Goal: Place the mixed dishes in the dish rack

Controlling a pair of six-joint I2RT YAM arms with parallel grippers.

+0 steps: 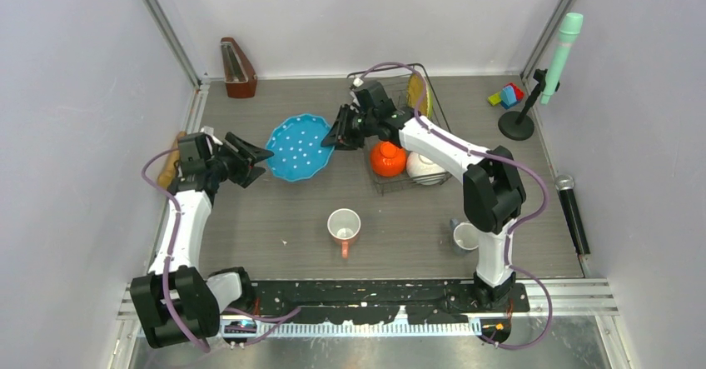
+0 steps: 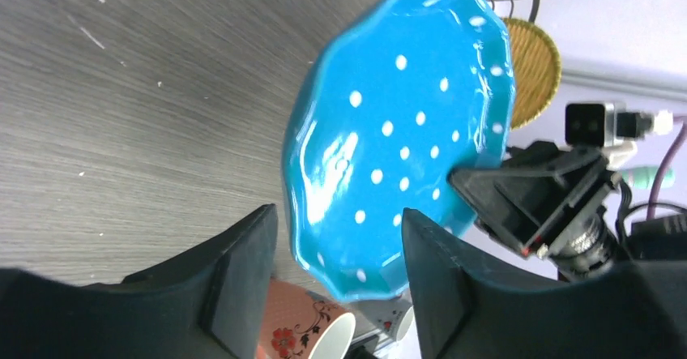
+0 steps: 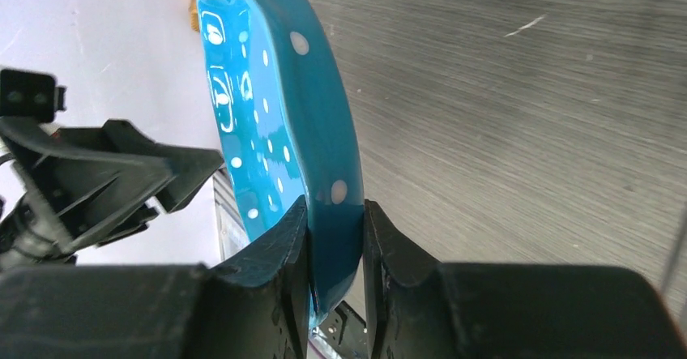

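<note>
Item: blue polka-dot plate (image 1: 300,147), scalloped rim, tilted, left of table centre. Its 3 o'clock rim is clamped in the right gripper (image 1: 337,136); its 9 o'clock rim sits at the tips of the left gripper (image 1: 258,157). Dish rack (image 1: 440,107): directly at 3 o'clock from the plate and just behind the right gripper. It holds an orange bowl (image 1: 387,159) and a white bowl (image 1: 425,169) at its near end, and a yellow woven plate (image 1: 419,96) upright at its far end. Open tabletop lies at 12 o'clock and at 6 o'clock from the plate. The pink floral mug (image 1: 344,226) stands well apart at 6 o'clock, and the small mug (image 1: 464,236) sits beside the right arm's base link. Rolling pin (image 1: 171,165): along the table's left edge, at 9 o'clock from the left arm. Toy blocks (image 1: 506,96): far right corner. The right wrist view alone shows the plate edge-on, both fingers pressed flat against its two faces. The left wrist view alone shows the left jaws spread wide, with the plate's rim in the gap and clear space only on its left. The plate's lower edge is clear of the table.
</note>
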